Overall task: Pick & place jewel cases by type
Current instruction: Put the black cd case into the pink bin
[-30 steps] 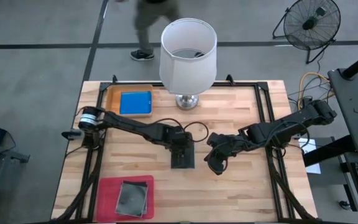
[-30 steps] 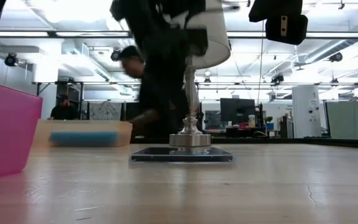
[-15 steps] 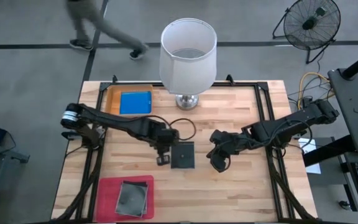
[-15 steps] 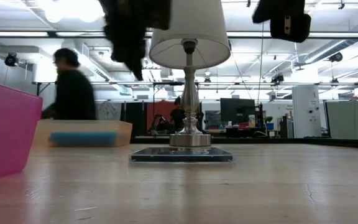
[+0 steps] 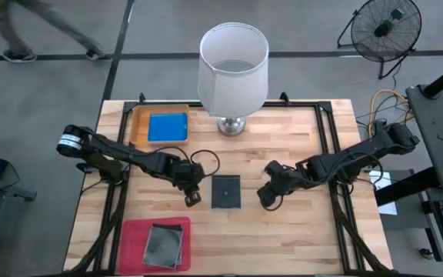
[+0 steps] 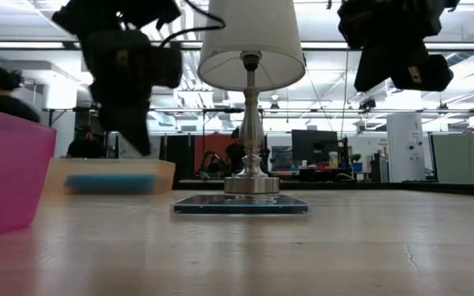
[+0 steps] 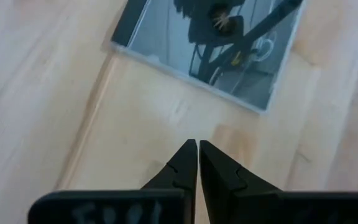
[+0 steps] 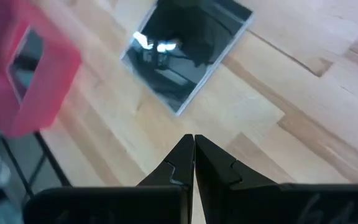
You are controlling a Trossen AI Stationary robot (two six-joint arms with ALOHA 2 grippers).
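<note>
High view: dark grey-transparent square jewel case [image 5: 225, 191] flat mid-tabletop, between left claw [image 5: 191, 198] and right claw [image 5: 266, 199]; solid blue case [image 5: 167, 127] in orange tray [image 5: 138, 121] at far left corner; grey cases [image 5: 164, 244] in magenta tray [image 5: 133, 235] at near left edge.
Low view: both claws raised above tabletop.
Wrist views: both claws fully closed, empty.
</note>
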